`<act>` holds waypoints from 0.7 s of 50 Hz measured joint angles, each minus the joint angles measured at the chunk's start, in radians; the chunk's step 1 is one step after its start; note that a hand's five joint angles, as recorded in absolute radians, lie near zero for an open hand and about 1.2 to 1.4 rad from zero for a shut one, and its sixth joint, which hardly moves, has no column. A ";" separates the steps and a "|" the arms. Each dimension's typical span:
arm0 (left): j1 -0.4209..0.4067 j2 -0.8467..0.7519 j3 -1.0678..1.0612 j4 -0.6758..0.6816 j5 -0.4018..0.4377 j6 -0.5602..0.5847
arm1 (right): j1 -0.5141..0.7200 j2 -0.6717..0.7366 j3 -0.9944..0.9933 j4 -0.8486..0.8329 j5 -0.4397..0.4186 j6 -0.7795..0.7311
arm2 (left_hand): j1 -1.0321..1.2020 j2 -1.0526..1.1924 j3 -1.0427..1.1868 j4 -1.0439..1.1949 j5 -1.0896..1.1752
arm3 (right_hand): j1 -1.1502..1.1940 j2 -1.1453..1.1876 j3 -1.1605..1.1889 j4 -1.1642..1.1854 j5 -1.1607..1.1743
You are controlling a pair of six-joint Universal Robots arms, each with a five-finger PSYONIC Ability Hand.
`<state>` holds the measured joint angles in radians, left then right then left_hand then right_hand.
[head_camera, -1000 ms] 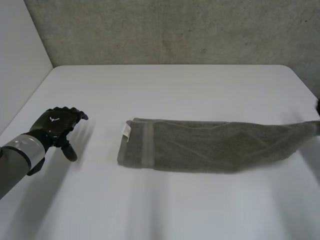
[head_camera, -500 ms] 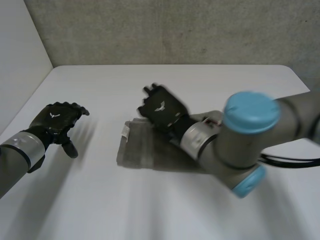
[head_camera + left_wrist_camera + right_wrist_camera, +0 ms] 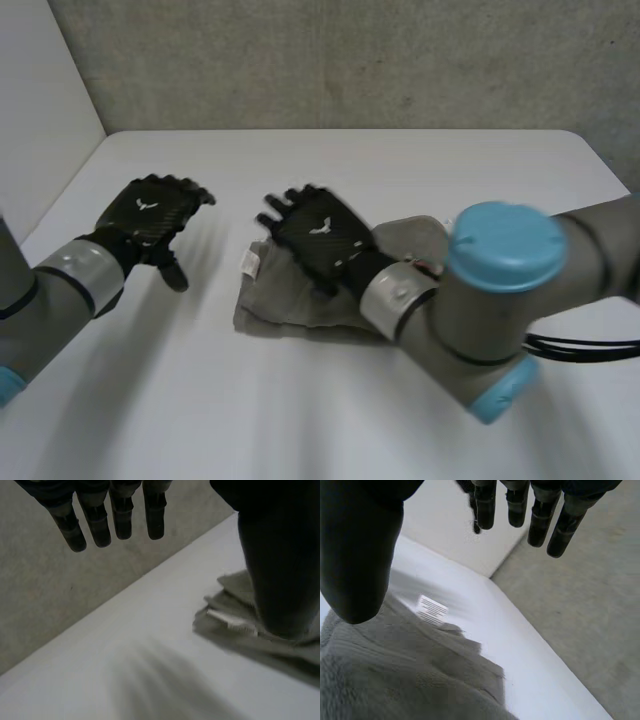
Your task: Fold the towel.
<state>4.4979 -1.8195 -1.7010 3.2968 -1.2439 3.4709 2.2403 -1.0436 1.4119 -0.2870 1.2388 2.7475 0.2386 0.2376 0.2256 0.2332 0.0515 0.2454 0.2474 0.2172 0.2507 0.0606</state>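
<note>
The grey towel (image 3: 285, 308) lies doubled over on the white table (image 3: 330, 160), with a white label (image 3: 252, 262) at its left end. My right hand (image 3: 318, 235) hovers over that left end with its fingers spread and straight; it is open and holds nothing. In the right wrist view the towel (image 3: 420, 685) and its label (image 3: 431, 610) lie under my right hand (image 3: 540, 515). My left hand (image 3: 155, 215) is open above bare table, left of the towel. In the left wrist view the towel's end (image 3: 232, 607) lies beside my left hand (image 3: 120, 520).
The right arm (image 3: 500, 300) reaches across the table's middle and covers the towel's right part. A grey wall (image 3: 330, 60) stands behind the table's far edge. Bare table stretches in front of the towel and to its left.
My right arm has swung in from the right, carrying the towel's right end over onto its left end, and the hand has opened. My left hand has moved up and nearer the towel.
</note>
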 measured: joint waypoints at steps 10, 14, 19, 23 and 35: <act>-0.159 -0.096 0.140 -0.001 -0.044 -0.049 | -0.230 -0.219 0.238 0.068 -0.003 0.038 | 0.000 0.000 0.000 0.000 0.000 | 0.000 0.000 0.000 0.000 0.000; -0.219 -0.163 0.187 -0.005 -0.061 -0.062 | -0.319 -0.246 0.329 0.115 -0.005 0.008 | 0.000 0.000 0.000 0.000 0.000 | 0.000 0.000 0.000 0.000 0.000; -0.261 -0.225 0.200 -0.007 -0.066 -0.062 | -0.380 -0.248 0.409 0.146 -0.011 -0.016 | 0.000 0.000 0.000 0.000 0.000 | 0.000 0.000 0.000 0.000 0.000; -0.278 -0.273 0.198 -0.008 -0.065 -0.054 | -0.406 -0.242 0.452 0.148 -0.012 -0.023 | 0.000 0.000 0.000 0.000 0.002 | 0.000 0.000 0.000 0.000 0.000; -0.272 -0.327 0.197 -0.025 -0.064 -0.003 | -0.407 -0.214 0.479 0.101 0.005 -0.020 | 0.012 0.009 0.000 0.000 0.014 | 0.001 0.000 0.000 0.000 0.000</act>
<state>4.2257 -2.1463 -1.5044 3.2714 -1.3081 3.4675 1.8331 -1.2574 1.8912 -0.1860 1.2439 2.7273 0.2502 0.2469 0.2256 0.2332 0.0650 0.2460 0.2475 0.2172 0.2507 0.0611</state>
